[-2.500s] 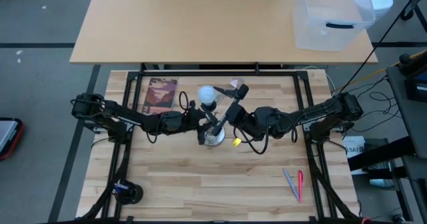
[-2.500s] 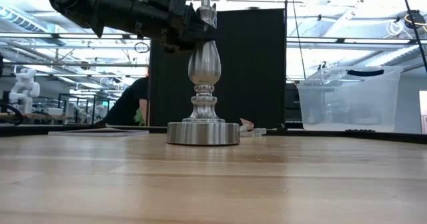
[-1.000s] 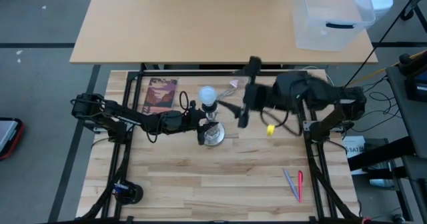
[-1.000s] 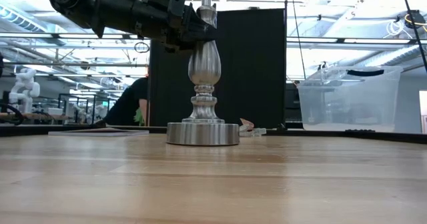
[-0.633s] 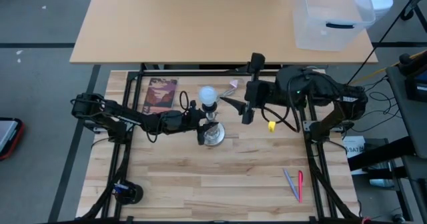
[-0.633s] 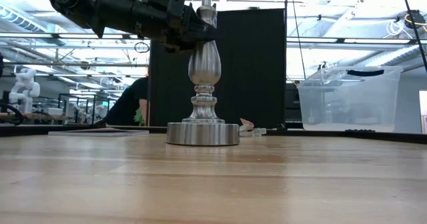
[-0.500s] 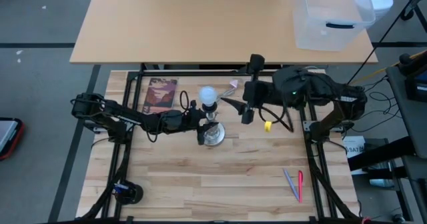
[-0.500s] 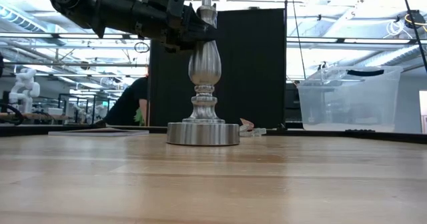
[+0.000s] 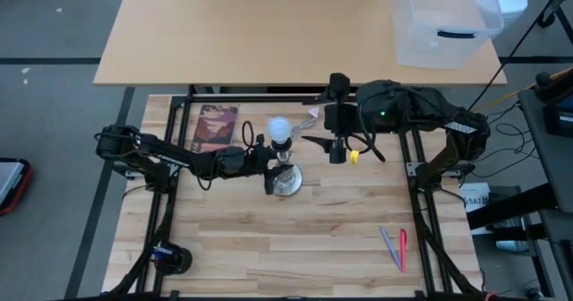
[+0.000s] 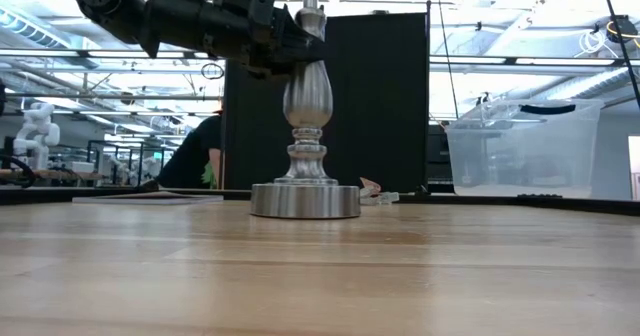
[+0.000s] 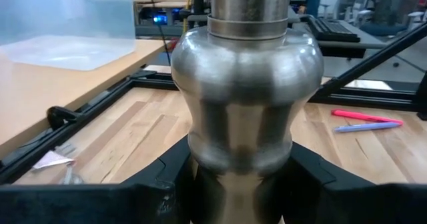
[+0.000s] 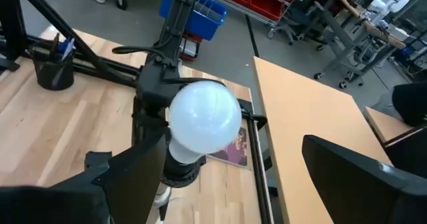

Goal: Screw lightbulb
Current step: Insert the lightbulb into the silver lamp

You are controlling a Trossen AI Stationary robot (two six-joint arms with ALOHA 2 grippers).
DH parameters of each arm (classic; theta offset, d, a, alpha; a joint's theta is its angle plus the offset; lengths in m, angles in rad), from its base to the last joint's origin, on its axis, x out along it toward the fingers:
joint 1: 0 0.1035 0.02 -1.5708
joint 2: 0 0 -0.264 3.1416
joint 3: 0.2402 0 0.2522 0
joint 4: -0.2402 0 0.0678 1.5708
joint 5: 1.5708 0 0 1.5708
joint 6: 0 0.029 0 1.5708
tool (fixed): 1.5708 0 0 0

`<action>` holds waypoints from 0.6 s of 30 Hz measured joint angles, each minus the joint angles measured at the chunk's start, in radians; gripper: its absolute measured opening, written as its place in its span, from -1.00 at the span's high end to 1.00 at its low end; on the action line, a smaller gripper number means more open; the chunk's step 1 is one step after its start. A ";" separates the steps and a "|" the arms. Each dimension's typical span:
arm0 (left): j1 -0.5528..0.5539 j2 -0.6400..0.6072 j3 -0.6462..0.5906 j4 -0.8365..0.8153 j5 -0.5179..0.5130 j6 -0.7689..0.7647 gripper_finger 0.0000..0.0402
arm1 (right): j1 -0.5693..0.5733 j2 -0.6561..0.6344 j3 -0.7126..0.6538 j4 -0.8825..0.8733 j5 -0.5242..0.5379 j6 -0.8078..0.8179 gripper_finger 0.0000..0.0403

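Note:
The white frosted lightbulb (image 9: 278, 129) (image 12: 203, 121) stands base down in the black socket (image 12: 179, 171) on top of the silver stand (image 10: 305, 106). The stand is upright, with its round base (image 9: 286, 181) on the table. My left gripper (image 9: 271, 162) (image 10: 292, 51) reaches in from the table's left and is shut on the stand's post. My right gripper (image 9: 333, 117) is open and empty. It is raised to the right of the bulb, and its two fingers (image 12: 127, 177) stand wide apart and clear of the bulb. My left gripper pinches the stand's post between its two fingers (image 11: 167, 184), at the narrow neck (image 11: 237, 161) just under the upper bulge. The fingers come in level from the table's left, one on each side of the post. The stand is upright, its base flat on the table.
A brown booklet (image 9: 215, 128) lies to the left of the stand at the far side. A small pink scrap (image 9: 313, 113) lies beside the bulb, and pens (image 9: 394, 247) lie near right. A black pen cup (image 9: 170, 258) stands near left. A clear bin (image 9: 448, 23) sits on the far table. A person (image 10: 195, 151) is behind.
My right gripper, which was high beside the bulb, has risen and swung away toward the far right. In the last second it has eased back toward the left and far edge, nearer the bulb, with its fingers still wide apart. The stand, the bulb and my left gripper have kept still.

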 joint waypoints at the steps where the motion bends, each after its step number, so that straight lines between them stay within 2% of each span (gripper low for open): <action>1: 0.001 0.000 0.000 0.000 0.005 -0.003 0.21 | 0.000 0.000 0.000 0.006 0.000 -0.001 -0.71; 18: 0.040 0.000 -0.001 0.015 0.085 -0.014 0.21 | 0.003 0.000 0.000 0.021 0.000 -0.003 -0.71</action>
